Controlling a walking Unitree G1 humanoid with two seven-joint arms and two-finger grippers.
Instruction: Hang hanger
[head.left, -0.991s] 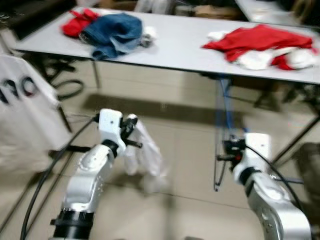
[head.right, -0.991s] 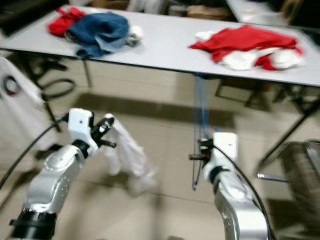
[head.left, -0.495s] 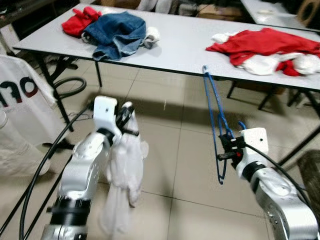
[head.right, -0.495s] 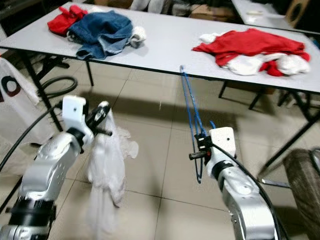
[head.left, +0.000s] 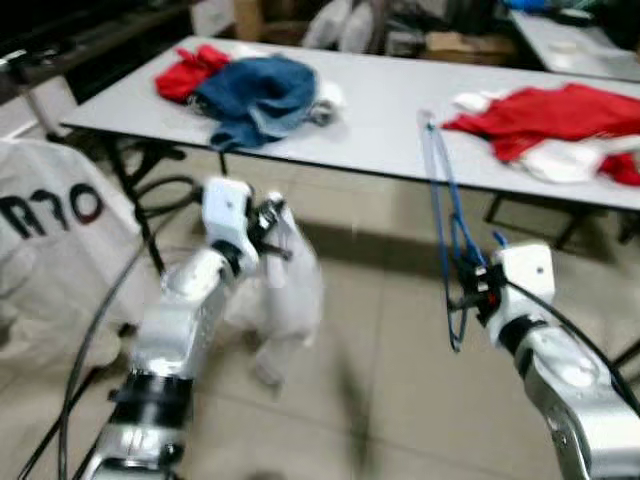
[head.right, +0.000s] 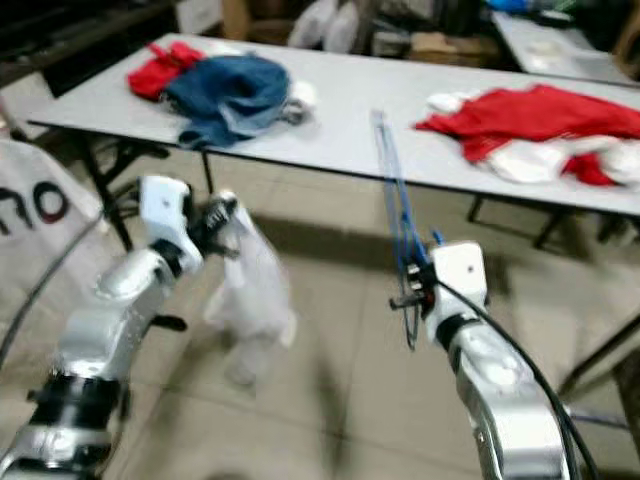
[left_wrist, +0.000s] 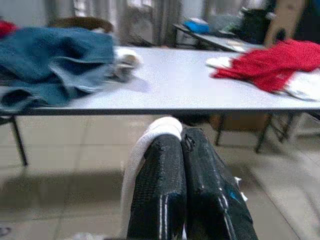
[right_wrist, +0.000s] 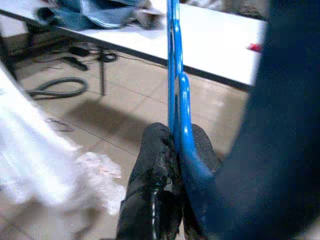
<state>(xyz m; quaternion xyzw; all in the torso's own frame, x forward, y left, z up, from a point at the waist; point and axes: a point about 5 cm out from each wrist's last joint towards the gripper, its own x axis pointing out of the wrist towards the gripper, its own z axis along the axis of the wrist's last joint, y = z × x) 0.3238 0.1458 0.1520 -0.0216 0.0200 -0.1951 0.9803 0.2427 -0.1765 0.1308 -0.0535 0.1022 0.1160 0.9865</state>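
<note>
1. A thin blue wire hanger (head.left: 441, 215) of smooth, glossy metal or plastic rod stands nearly upright in front of the robot, its long narrow loop reaching up past the near edge of the long pale grey table (head.left: 380, 110).
2. The right gripper (head.left: 470, 290) has its two black, textured fingers (right_wrist: 150, 200) pressed together on the lower part of the hanger, so the rod runs up between them.
3. The left gripper (head.left: 268, 222) is clamped shut on a soft, crumpled white cloth garment (head.left: 290, 300); in the left wrist view a fold of the cloth (left_wrist: 160, 127) curls over the fingertips (left_wrist: 165, 180), and the rest hangs limp toward the floor.
4. The hanger and the white garment are apart, with beige tiled floor (head.left: 380, 330) between the two arms.
5. On the table lie a rumpled blue denim garment (head.left: 262, 95), a small red cloth (head.left: 190, 72) touching its far-left side, and a red-and-white heap of fabric (head.left: 560, 125) at the right end.
6. At the left edge hangs a white fabric with dark printed letters (head.left: 50, 240).
7. Black cables (head.left: 95, 330) run along the left arm.
</note>
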